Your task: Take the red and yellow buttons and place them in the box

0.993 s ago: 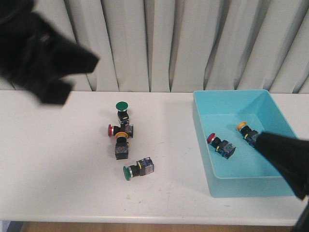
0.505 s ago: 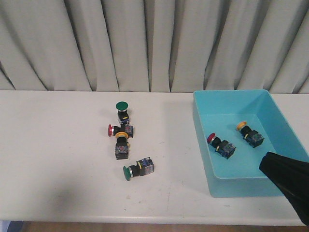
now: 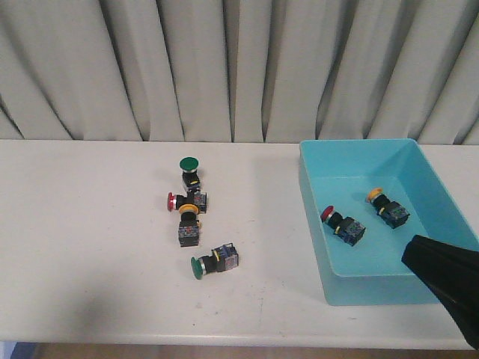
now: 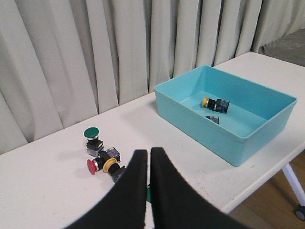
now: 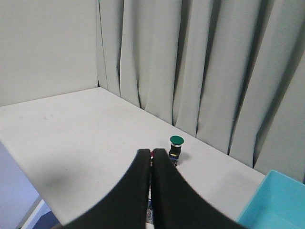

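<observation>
Red and yellow buttons: one of each lies in the box (image 3: 434,179), one red (image 3: 171,200) and one yellow (image 3: 188,210) wait on the tabletop (image 3: 90,247); the left hand (image 4: 147,160) and right hand (image 5: 151,160) are pressed together, empty.

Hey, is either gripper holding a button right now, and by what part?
Nothing is held. The left gripper and the right gripper both have their fingers closed together with no button between them.

Green buttons (image 3: 188,164), table (image 3: 90,247), curtain (image 3: 224,67)
</observation>
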